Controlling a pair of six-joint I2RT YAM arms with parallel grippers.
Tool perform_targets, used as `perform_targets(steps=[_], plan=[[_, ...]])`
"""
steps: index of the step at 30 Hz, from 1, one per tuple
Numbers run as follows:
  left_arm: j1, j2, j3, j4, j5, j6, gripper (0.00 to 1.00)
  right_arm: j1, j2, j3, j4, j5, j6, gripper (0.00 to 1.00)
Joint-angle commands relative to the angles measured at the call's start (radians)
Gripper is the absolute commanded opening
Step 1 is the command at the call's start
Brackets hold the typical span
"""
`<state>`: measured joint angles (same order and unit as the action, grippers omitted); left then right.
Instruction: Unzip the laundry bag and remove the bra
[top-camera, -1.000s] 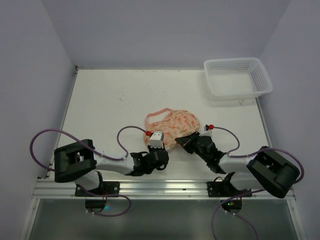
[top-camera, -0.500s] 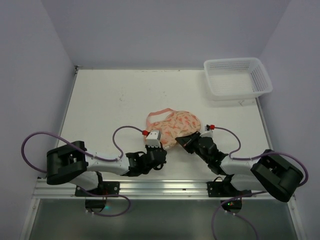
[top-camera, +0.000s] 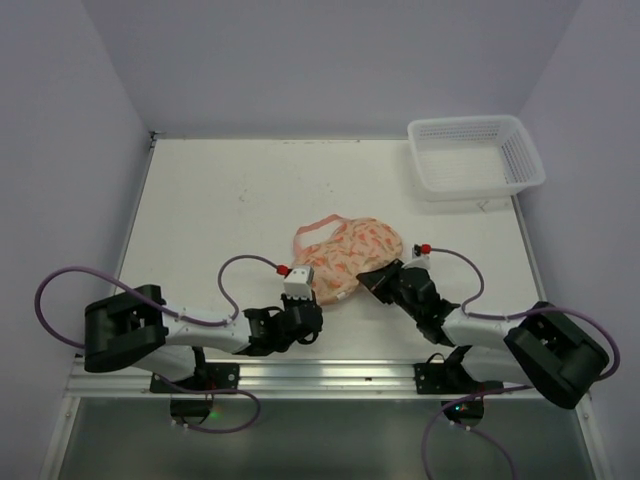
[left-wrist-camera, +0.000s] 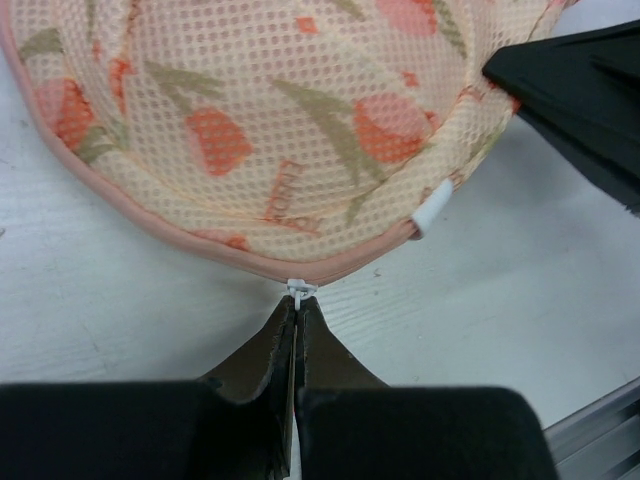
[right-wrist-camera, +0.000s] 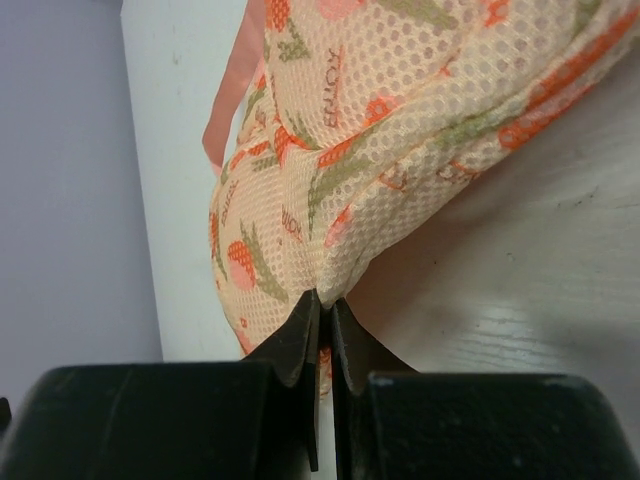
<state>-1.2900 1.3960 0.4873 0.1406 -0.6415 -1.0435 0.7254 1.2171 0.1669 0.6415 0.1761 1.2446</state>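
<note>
The laundry bag (top-camera: 348, 256) is a cream-peach dome pouch with orange print and pink trim, lying mid-table. It fills the left wrist view (left-wrist-camera: 270, 130) and the right wrist view (right-wrist-camera: 380, 130). My left gripper (left-wrist-camera: 298, 300) is shut on the white zip pull (left-wrist-camera: 300, 290) at the bag's near pink edge; in the top view it sits at the bag's near left side (top-camera: 303, 288). My right gripper (right-wrist-camera: 322, 300) is shut on a pinch of the bag's mesh fabric at its near right side (top-camera: 378, 279). The bra is hidden.
A white plastic lattice basket (top-camera: 478, 156) stands at the far right corner. A pink strap loop (top-camera: 318, 227) lies at the bag's far left. The metal rail (top-camera: 330, 375) runs along the near edge behind both arms.
The left gripper has drawn back toward the near left with the zip pull. The left arm's base link has swung lower. The right gripper has stayed on the bag's edge.
</note>
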Motion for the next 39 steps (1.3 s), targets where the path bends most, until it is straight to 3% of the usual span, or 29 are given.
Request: perform_targets(steps=[1, 10, 14, 20, 31, 39], plan=[[0.0, -0.034, -0.036, -0.01, -0.041, 0.029, 0.0, -0.052, 0.007, 0.006, 0.009, -0.019, -0.077, 0.0], [0.012, -0.019, -0.03, 0.008, -0.021, 0.078, 0.0, -0.133, 0.071, 0.048, 0.032, -0.165, -0.213, 0.0], [0.012, -0.006, -0.038, 0.091, 0.032, 0.14, 0.0, -0.127, 0.067, 0.079, -0.023, -0.22, -0.258, 0.39], [0.011, 0.043, -0.01, 0.134, 0.055, 0.16, 0.0, -0.078, 0.001, 0.046, -0.042, -0.214, -0.252, 0.53], [0.011, 0.072, 0.002, 0.175, 0.062, 0.157, 0.0, 0.064, -0.022, 0.077, -0.154, -0.147, -0.059, 0.62], [0.012, 0.074, 0.016, 0.178, 0.055, 0.158, 0.0, 0.115, 0.078, 0.065, -0.069, -0.127, 0.004, 0.63]])
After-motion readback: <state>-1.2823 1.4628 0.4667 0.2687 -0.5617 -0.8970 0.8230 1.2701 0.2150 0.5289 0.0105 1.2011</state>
